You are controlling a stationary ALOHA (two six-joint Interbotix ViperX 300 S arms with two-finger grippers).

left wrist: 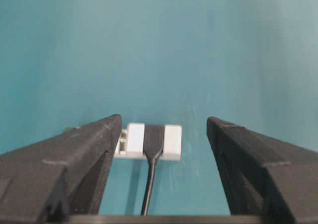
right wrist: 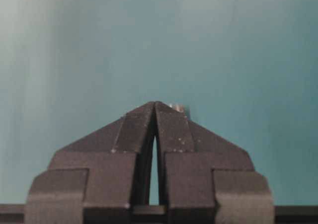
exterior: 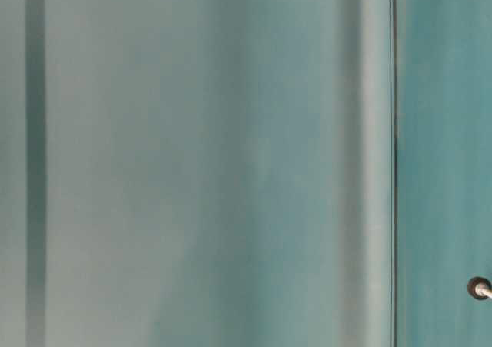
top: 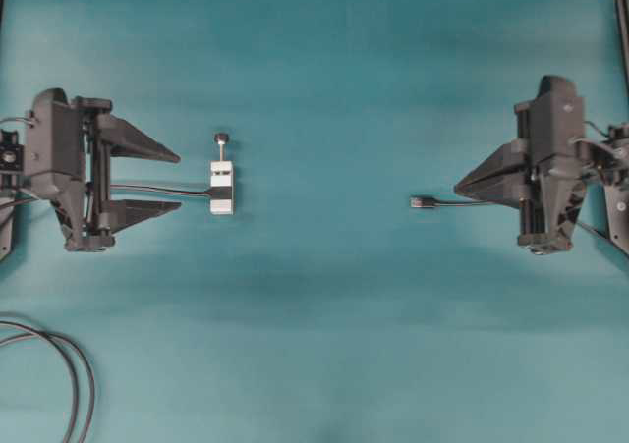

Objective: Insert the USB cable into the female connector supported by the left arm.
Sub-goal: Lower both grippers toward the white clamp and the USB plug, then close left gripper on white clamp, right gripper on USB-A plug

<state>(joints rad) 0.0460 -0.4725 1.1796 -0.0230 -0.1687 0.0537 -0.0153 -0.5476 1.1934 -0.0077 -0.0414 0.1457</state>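
The female connector (top: 222, 188), a small white block with a black band and a rod topped by a black knob (top: 222, 138), lies on the teal table. Its dark cable (top: 147, 188) runs left between the fingers of my left gripper (top: 180, 181), which stands open just short of the block without touching it. In the left wrist view the connector (left wrist: 154, 140) sits just beyond the open left gripper (left wrist: 164, 119). The USB cable (top: 462, 203) lies on the table, plug (top: 423, 202) pointing left. My right gripper (top: 457, 188) is shut above it, holding nothing. Past the shut right gripper (right wrist: 155, 105), the silver plug tip (right wrist: 176, 106) peeks out.
Looped dark cables (top: 69, 374) lie at the lower left of the table. Teal cloth (top: 324, 296) covers the surface between the two arms. The table-level view is mostly blurred teal, with a small dark knob (exterior: 478, 288) at its right edge.
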